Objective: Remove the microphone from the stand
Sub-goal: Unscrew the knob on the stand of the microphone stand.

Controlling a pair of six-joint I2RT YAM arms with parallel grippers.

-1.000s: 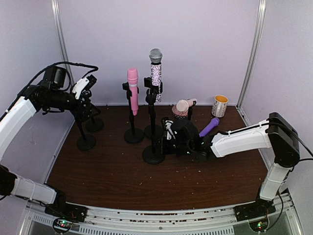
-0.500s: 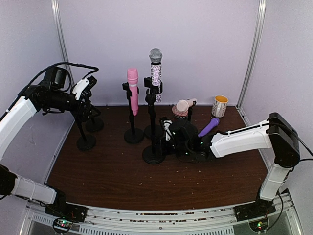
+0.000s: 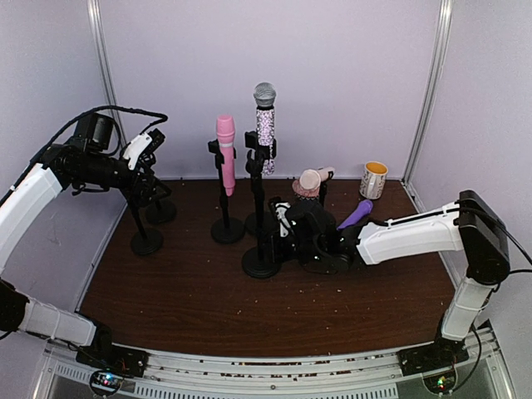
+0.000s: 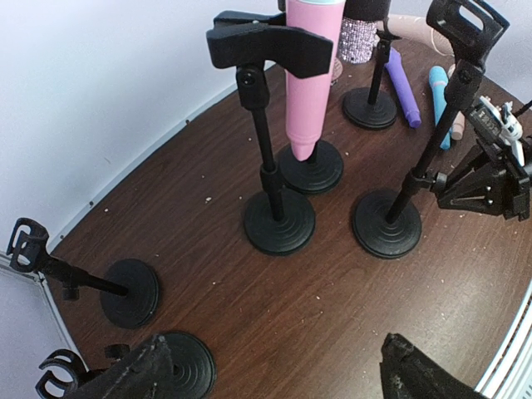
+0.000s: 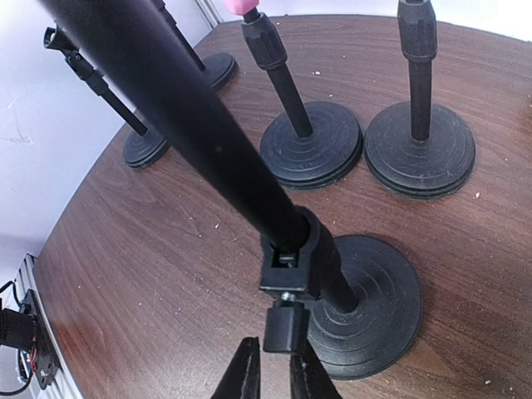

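Nearest us, the right gripper [image 5: 275,366] sits low against the front stand [image 5: 208,141], which carries no microphone. Its fingers are drawn close together around the end of the small knob [image 5: 286,328] at the pole's joint. Whether they actually bite on it we cannot tell. We judge this hold is meant to steady or adjust that stand, not to lift anything.

Further in on the left, the left gripper [image 4: 278,362] hangs spread wide and empty above two bare stands [image 3: 146,241] – free, we think, to make the pull.

Behind the front stand, the pink microphone [image 3: 225,154] stands head-up in its clip, its tail just above the base. Just to the right of it, the sparkly microphone [image 3: 265,125] also stands upright in its own clip. Both are still mounted, so the task's work remains ahead.

At the back of the table [image 3: 208,307], a purple microphone [image 3: 356,215] lies loose near a mug [image 3: 374,179] – seemingly set there out of the way.
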